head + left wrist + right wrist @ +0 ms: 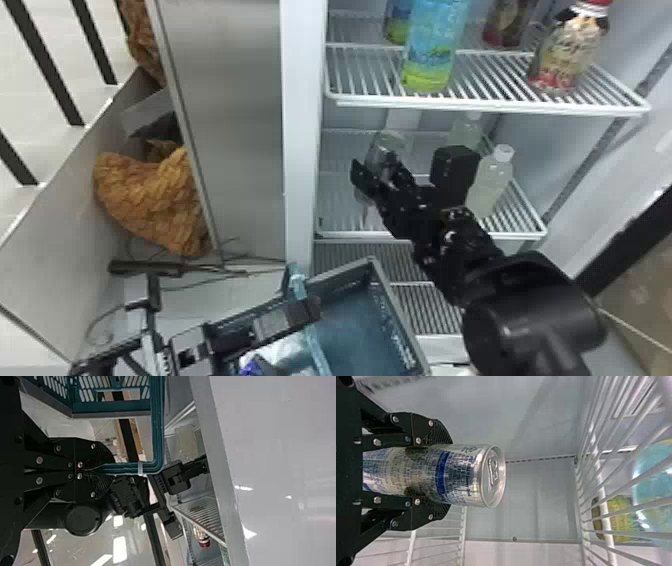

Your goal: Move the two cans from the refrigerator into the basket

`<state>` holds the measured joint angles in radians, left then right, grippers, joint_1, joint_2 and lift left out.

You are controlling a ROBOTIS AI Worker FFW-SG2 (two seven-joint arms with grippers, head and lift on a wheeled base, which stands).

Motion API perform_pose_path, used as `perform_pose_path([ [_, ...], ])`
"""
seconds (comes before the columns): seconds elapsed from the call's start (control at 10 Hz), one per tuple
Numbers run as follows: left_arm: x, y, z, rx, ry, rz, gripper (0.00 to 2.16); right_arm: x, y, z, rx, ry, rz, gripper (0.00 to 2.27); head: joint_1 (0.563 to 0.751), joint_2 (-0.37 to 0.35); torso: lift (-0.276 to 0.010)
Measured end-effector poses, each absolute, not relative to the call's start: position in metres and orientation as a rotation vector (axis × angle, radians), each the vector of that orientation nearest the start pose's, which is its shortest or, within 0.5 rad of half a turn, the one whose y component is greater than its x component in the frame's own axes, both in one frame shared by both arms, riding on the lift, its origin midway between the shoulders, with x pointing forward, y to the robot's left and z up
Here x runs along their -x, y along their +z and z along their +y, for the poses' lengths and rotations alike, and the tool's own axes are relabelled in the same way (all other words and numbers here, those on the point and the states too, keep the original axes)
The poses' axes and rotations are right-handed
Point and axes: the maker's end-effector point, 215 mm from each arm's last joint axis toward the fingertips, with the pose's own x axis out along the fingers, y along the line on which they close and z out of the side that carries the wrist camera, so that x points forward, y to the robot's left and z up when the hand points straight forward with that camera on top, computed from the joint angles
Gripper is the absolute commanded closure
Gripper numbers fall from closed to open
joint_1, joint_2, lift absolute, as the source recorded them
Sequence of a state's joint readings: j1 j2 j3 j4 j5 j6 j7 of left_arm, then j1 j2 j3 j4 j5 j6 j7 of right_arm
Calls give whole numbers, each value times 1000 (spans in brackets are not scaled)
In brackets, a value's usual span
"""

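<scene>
In the head view, my right gripper [382, 175] is inside the refrigerator above the middle shelf, around a can [387, 150]. The right wrist view has the right gripper [441, 473] shut on the silver and blue can [462, 475], its lidded end projecting past the fingertips. At the lower left of the head view, my left gripper [307, 305] is at the basket [395, 315]. In the left wrist view, the left gripper [105, 469] is shut on the teal handle of the basket [111, 407]. A crumpled clear, white and blue item [280, 355] lies inside the basket.
The upper wire rack [480, 105] holds several bottles, including a blue-green one [435, 50]. Pale bottles [492, 180] stand right of the right gripper. The refrigerator's left frame [302, 125] rises beside the shelves. A brown woven object [150, 200] lies at the left.
</scene>
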<state>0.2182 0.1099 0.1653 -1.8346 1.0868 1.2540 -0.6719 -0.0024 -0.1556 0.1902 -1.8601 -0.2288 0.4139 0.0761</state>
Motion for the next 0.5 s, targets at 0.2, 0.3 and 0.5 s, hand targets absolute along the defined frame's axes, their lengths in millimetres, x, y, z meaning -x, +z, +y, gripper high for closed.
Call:
perform_pose_path([
  [0.2,-345,-353,43,1203,-1064,727,1210,-550,-303,-120,-51,350,164,1277,695,-94,-219],
  [0.3,-345,-353,43,1204,-1063,726,1210,-535,-302,-124,-54,347,178,1277,695,-101,-219],
  [0.5,-344,-353,43,1206,-1061,725,1210,-502,-308,-122,-84,374,227,1277,695,-106,-219],
])
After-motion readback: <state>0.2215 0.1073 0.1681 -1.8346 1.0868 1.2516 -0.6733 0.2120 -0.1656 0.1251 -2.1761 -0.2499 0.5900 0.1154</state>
